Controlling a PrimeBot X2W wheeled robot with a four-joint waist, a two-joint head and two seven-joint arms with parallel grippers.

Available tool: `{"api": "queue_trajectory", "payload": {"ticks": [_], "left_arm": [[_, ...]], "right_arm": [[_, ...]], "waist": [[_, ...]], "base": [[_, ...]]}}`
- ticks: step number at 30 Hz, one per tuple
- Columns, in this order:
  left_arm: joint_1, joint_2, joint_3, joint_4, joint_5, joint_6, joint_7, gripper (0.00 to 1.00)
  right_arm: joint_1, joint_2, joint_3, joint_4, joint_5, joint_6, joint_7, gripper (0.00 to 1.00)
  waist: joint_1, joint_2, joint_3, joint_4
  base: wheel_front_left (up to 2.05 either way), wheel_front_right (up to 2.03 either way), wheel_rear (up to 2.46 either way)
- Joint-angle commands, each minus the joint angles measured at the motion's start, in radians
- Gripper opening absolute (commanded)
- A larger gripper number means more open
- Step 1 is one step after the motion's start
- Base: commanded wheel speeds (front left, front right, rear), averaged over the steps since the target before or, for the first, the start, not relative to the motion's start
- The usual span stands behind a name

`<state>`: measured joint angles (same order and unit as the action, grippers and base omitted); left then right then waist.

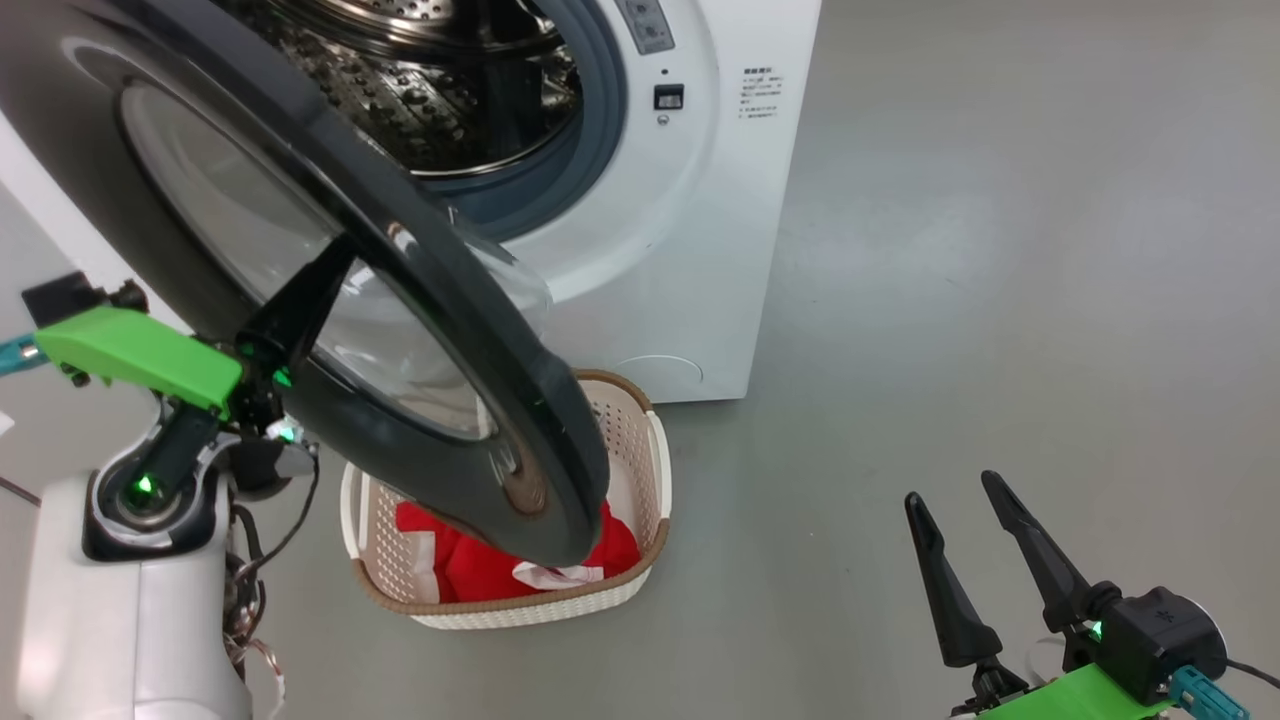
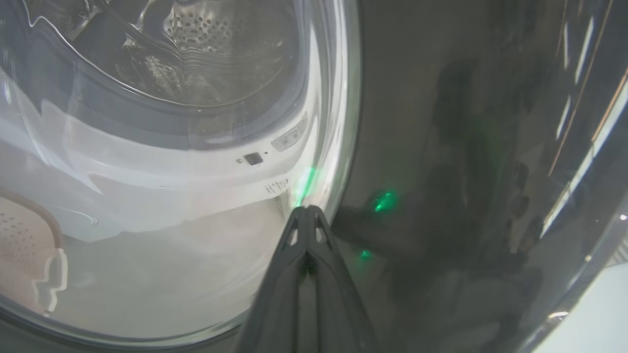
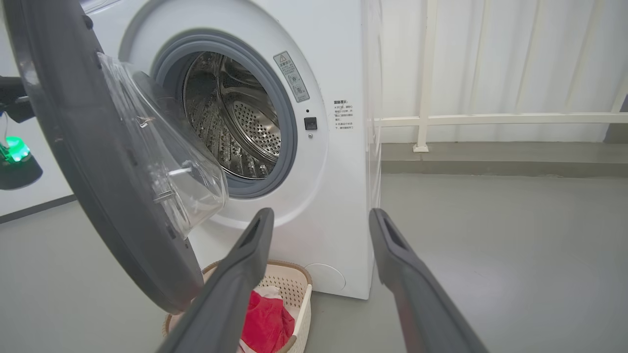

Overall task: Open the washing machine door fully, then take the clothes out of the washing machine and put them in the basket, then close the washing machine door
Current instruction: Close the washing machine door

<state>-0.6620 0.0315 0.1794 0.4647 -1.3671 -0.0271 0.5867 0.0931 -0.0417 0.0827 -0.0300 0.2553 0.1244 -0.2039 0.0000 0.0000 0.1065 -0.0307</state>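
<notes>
The washing machine (image 1: 680,250) stands open, and its steel drum (image 3: 235,122) shows bare metal. The washing machine door (image 1: 450,290), black-rimmed with a clear bowl window, hangs swung out above the basket. My left gripper (image 1: 345,248) is shut, its joined tip (image 2: 306,211) resting against the door's outer face where glass meets rim (image 2: 466,147). The cream basket (image 1: 630,450) sits on the floor in front of the machine, with the red clothes (image 1: 480,570) inside, partly hidden by the door. My right gripper (image 1: 950,487) hovers open at the lower right, holding nothing, its fingers (image 3: 255,240) aimed at the machine front.
Grey floor spreads wide to the right of the machine. A white railing (image 3: 490,118) and a curtain stand behind, at the right. The door's lower edge overhangs the basket (image 3: 289,279). My left arm's pale forearm (image 1: 110,600) is at the lower left.
</notes>
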Motion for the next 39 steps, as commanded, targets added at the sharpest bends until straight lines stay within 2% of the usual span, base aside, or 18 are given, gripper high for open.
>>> {"api": "queue_trajectory", "payload": {"ticks": [1, 39], "left_arm": [[-0.043, 0.021, 0.019, -0.021, 0.001, -0.015, -0.006, 0.00], [-0.286, 0.026, -0.022, 0.155, 0.036, -0.082, -0.142, 0.00]], "right_arm": [[-0.039, -0.009, 0.027, -0.022, 0.004, 0.006, -0.013, 1.00], [-0.083, -0.009, 0.048, 0.000, 0.013, 0.006, -0.039, 1.00]], "waist": [[0.0000, 0.0000, 0.009, -0.010], [0.0000, 0.0000, 0.125, -0.147]], "base": [[0.00, 0.00, 0.00], [0.00, 0.00, 0.00]]}}
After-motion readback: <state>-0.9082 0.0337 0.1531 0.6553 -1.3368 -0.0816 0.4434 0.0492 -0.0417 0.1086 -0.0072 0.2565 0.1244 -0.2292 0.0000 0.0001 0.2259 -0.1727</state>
